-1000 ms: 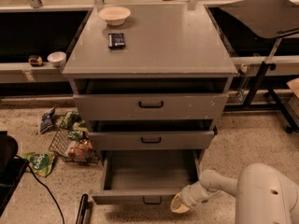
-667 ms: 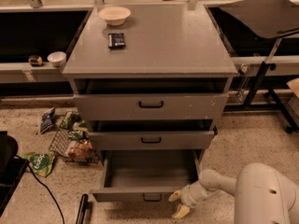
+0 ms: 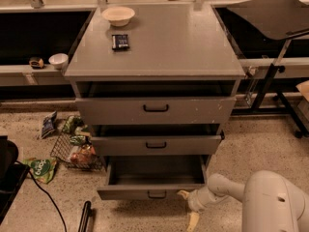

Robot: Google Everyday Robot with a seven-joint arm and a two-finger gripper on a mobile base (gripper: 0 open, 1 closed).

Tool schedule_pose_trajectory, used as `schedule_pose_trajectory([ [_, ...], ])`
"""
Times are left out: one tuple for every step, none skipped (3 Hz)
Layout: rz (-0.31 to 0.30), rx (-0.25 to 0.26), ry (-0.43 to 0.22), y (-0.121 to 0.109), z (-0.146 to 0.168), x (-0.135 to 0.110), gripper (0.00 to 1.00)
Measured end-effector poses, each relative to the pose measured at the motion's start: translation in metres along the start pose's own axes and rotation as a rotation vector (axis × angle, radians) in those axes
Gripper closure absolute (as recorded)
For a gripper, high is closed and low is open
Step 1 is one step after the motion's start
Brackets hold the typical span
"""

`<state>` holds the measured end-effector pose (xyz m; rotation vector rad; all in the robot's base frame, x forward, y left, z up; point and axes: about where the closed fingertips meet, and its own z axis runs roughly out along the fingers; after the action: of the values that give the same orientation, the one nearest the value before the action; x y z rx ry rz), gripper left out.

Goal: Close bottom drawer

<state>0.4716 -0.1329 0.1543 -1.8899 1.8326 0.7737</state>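
The grey cabinet [image 3: 154, 47] has three drawers, all partly pulled out. The bottom drawer [image 3: 152, 193] is pulled out farthest and looks empty inside; its slim front panel carries a small black handle [image 3: 157, 195]. My gripper [image 3: 189, 208] is low to the floor at the right end of that front panel. It is open: one cream fingertip [image 3: 183, 194] lies against the panel, and the other [image 3: 193, 221] points down toward the floor. The white arm [image 3: 270, 202] comes in from the lower right.
A white bowl [image 3: 118, 15] and a dark packet [image 3: 120, 41] lie on the cabinet top. A wire basket with snack bags [image 3: 77, 151] and loose bags [image 3: 42, 168] are on the floor to the left. A black cable [image 3: 53, 204] and a black stand [image 3: 270, 81] are nearby.
My gripper has opened wider and moved slightly in against the bottom drawer's front panel. The drawer front sits a little farther back toward the cabinet than before.
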Motion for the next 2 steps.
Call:
schedule_pose_trajectory([
  [-0.002, 0.024, -0.019, -0.007, -0.014, 0.008, 0.14],
  [-0.031, 0.058, -0.050, -0.016, -0.033, 0.012, 0.34],
])
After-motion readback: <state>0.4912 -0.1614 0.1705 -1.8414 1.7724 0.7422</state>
